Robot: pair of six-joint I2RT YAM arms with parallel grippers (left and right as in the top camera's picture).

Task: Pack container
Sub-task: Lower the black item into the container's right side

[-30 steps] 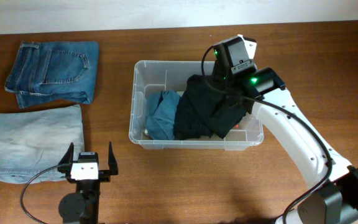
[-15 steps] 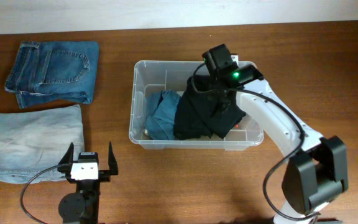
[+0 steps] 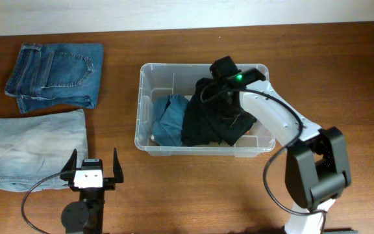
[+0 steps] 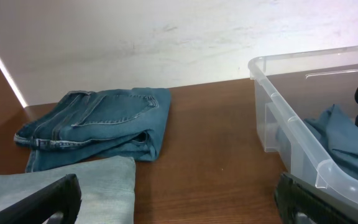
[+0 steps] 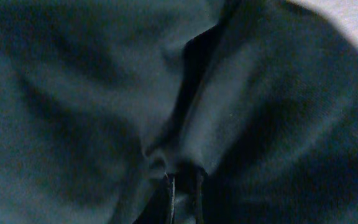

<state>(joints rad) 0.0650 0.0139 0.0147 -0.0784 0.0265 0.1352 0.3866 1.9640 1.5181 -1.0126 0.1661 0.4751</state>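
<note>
The container (image 3: 141, 104) is a clear plastic bin at the table's middle; its near wall (image 4: 291, 118) also shows in the left wrist view. Inside lie a teal garment (image 3: 169, 117) on the left and a black garment (image 3: 203, 120) on the right. My right gripper (image 3: 223, 91) reaches down into the bin's back right and is shut on a fold of the black garment (image 5: 104, 93), with cloth pinched between the fingers of the right gripper (image 5: 182, 177). My left gripper (image 3: 95, 159) stands open and empty over bare wood at the front left, the left gripper (image 4: 179, 199) facing the table's far edge.
Folded dark blue jeans (image 3: 56, 75) lie at the back left, also seen as dark blue jeans (image 4: 98, 121). Folded pale blue jeans (image 3: 37, 148) lie in front of them, right beside my left gripper. A white wall runs along the table's far edge.
My right arm has moved lower over the bin, and its gripper has closed on the black garment. The left arm has not moved.
</note>
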